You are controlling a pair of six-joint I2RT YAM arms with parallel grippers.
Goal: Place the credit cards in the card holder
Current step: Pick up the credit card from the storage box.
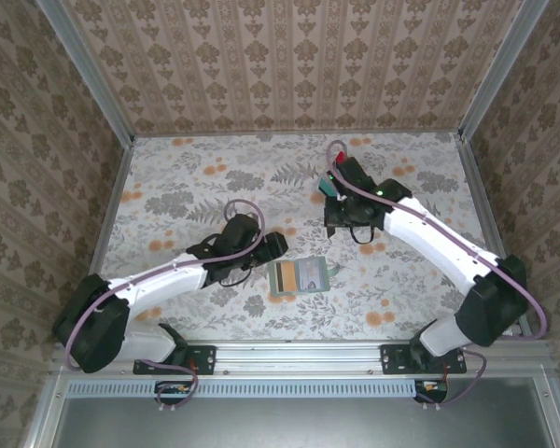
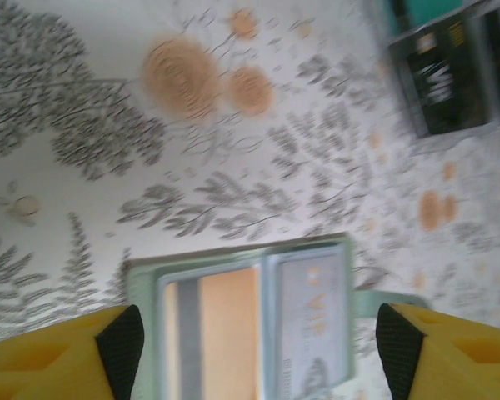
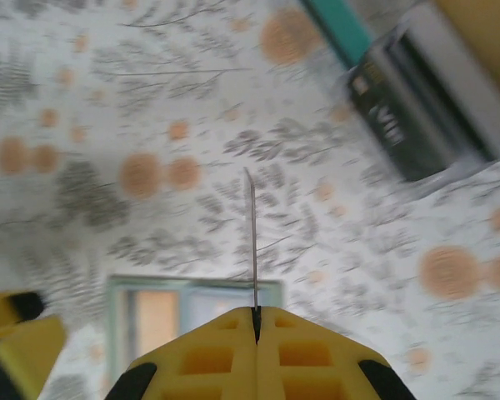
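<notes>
Plainly, right gripper (image 3: 256,315) pinches a credit card (image 3: 252,237) edge-on; left gripper (image 2: 261,343) spread; lettering blurred.

Bare tabletop (image 1: 187,177) across the back and far left, card holder (image 1: 300,277) lying open near centre (left arm (image 1: 168,275) just beside it), clear tray (image 2: 450,138) under right arm (image 1: 439,233)

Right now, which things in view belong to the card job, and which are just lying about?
Belong to the job:
card holder, open flat
thin card, pinched edge-on in the shut right claw
dark card and teal card, waiting

Just lying about:
clear tray holding the waiting cards
floral table cover
</notes>
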